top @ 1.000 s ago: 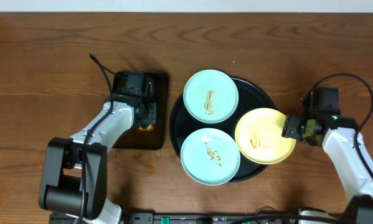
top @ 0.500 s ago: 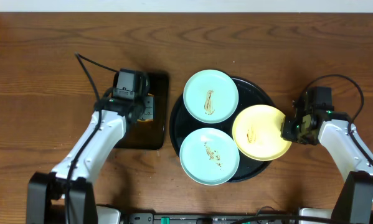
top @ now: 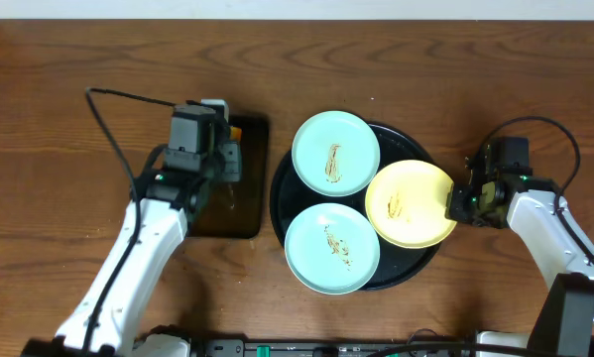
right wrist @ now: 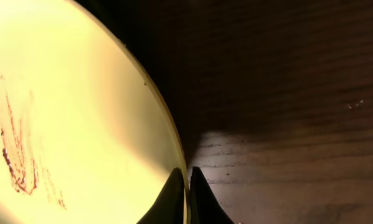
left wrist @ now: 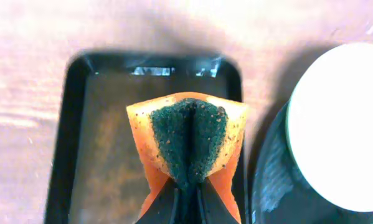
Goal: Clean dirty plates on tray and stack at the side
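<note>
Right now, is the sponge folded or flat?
Folded: the left gripper pinches the sponge, and the green scrub face creases down its middle, orange edges bent inward.

On my left wrist view a plate (left wrist: 339,124) runs off the right edge, washed out; colour unreadable.

The left arm (top: 153,233) has long white covers with black joints. A black boxy part sits at its far end. A thin black cable (top: 128,96) loops out from it. The right arm (top: 549,233) looks the same, white and black. Its own black cable (top: 539,121) curls over it, and a tiny green light (top: 472,210) glows near its end. The left gripper (left wrist: 186,190) and the right gripper (right wrist: 187,180) each have two thin black fingers that come to a point.
</note>
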`<state>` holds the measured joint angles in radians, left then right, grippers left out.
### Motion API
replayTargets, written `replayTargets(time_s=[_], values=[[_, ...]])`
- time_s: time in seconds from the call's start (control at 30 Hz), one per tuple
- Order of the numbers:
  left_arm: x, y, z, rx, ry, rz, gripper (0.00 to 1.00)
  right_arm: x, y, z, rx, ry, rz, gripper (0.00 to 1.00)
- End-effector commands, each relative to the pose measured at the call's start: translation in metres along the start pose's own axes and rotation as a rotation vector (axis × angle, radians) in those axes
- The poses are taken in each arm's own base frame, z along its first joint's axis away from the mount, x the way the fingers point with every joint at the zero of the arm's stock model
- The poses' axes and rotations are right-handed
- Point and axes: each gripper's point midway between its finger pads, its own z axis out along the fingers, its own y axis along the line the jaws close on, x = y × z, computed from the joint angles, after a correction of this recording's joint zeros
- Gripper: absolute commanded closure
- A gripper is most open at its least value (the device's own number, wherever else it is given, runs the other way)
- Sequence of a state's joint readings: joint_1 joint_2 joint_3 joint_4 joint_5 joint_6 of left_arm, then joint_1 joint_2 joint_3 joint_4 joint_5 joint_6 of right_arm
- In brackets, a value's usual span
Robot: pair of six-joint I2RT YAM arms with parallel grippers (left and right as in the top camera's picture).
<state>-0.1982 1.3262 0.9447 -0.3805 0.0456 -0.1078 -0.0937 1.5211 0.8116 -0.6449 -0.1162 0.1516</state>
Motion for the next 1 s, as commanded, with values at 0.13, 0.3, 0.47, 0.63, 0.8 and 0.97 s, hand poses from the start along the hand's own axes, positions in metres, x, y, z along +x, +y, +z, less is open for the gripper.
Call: replayTargets(time_s=[0.13,0.3,0.47,0.63,0.8,0.97], values=[[-0.048,-0.005,-0.039,0.024,-0.217,-0.010,0.92,-0.003,-0.005,0.001,0.022,-0.002,0.005,0.98],[-0.062,-0.008,-0.051,0.037,-0.286,-0.011,0.92,-0.003,-0.005,0.001,0.022,-0.003,0.005,0.99],[-0.061,-0.007,-0.051,0.036,-0.280,-0.011,0.92,-0.003,-0.005,0.001,0.022,-0.003,0.004,0.99],[-0.060,-0.007,-0.050,0.035,-0.278,-0.011,0.92,-0.003,-0.005,0.001,0.022,-0.003,0.004,0.99],[-0.060,-0.007,-0.050,0.035,-0.276,-0.011,0.92,-0.003,-0.005,0.001,0.022,-0.003,0.005,0.99],[-0.051,-0.006,-0.043,0.027,-0.233,-0.010,0.92,-0.003,-0.005,0.001,0.022,-0.003,0.005,0.99]])
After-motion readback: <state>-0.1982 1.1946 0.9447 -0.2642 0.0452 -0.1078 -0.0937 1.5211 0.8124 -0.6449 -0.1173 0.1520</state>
